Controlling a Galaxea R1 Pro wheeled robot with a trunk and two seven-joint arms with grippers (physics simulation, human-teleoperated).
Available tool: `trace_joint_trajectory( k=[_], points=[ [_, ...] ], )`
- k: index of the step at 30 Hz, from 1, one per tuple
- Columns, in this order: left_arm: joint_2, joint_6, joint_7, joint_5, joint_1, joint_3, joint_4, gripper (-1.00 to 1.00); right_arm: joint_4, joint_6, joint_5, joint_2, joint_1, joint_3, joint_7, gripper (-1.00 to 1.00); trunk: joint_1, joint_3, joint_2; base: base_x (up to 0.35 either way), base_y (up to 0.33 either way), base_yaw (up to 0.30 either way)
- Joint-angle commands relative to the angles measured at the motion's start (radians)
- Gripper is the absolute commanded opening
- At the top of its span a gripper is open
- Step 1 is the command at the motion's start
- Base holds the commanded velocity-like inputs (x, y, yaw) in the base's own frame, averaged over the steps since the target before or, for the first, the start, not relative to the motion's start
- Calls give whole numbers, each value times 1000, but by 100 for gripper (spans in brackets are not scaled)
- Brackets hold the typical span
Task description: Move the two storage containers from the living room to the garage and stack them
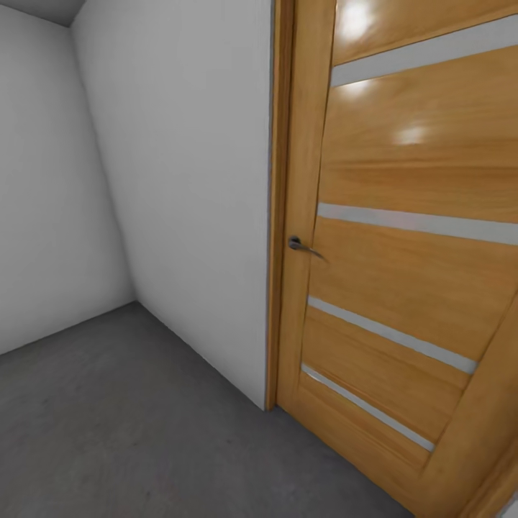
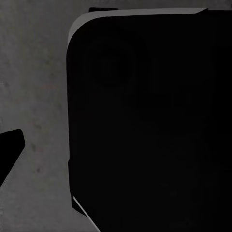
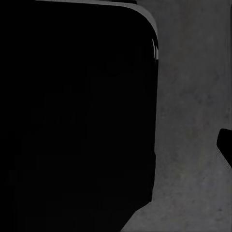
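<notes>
Here, wooden door [image 1: 403, 273] with handle [image 1: 302, 247] faced at close range, white wall [image 1: 187, 201] to its left, grey concrete floor [image 1: 129, 432] below. Containers not located from this spot, so bearing, long axis, nearer arm and contents cannot be judged. Black robot body [image 2: 150, 125] seen over floor in wrist views; jaw state cannot be told.

From my head camera the light is even and fairly bright. Glare spots sit on the upper panels of the wooden door [image 1: 410, 237], as if from lamps overhead. The white wall [image 1: 187, 187] shades to grey in the corner. The door leans, bent by the lens. Both wrist pictures are dim: black shapes over murky, soft grey floor [image 2: 34, 87].
</notes>
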Motion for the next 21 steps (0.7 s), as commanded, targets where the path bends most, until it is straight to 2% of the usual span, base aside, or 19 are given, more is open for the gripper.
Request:
trace_joint_trajectory(
  k=[1,8,21],
  points=[
    [0,-2,0,2,0,1,0,100,0,-2,-2,0,0,-1,-1,100,1,-1,0,321,38,-121],
    [1,-3,0,2,0,1,0,100,0,-2,-4,1,0,-2,-1,100,1,-1,0,271,64,-204],
    [0,-4,0,2,0,1,0,100,0,-1,-4,0,0,-3,-1,100,1,-1,0,21,6,-243]
  ],
)
